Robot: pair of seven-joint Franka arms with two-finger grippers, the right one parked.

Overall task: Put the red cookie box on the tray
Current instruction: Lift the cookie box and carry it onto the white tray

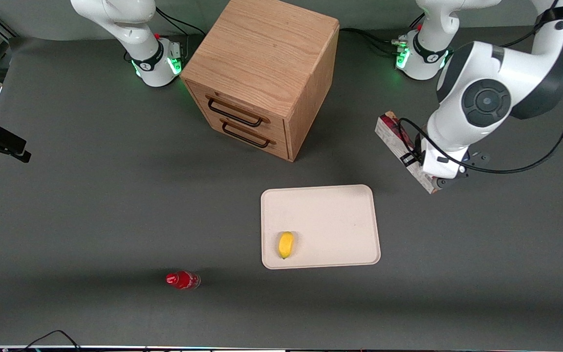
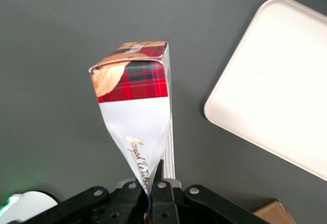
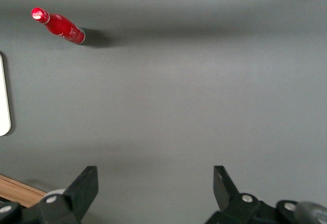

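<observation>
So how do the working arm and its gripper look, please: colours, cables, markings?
The left arm has glossy white rounded shells with dark grey joint sections and a round dark grey cap. Thin black cables loop along it. Its base wears a black band and glows green. The gripper, beside the tray, is black with silver screws.

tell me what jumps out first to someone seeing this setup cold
The wooden two-drawer cabinet stands out, farther from the front camera than the cream tray, which holds a yellow lemon. Toward the working arm's end, the gripper is shut on the red cookie box, lifted beside the tray.
</observation>
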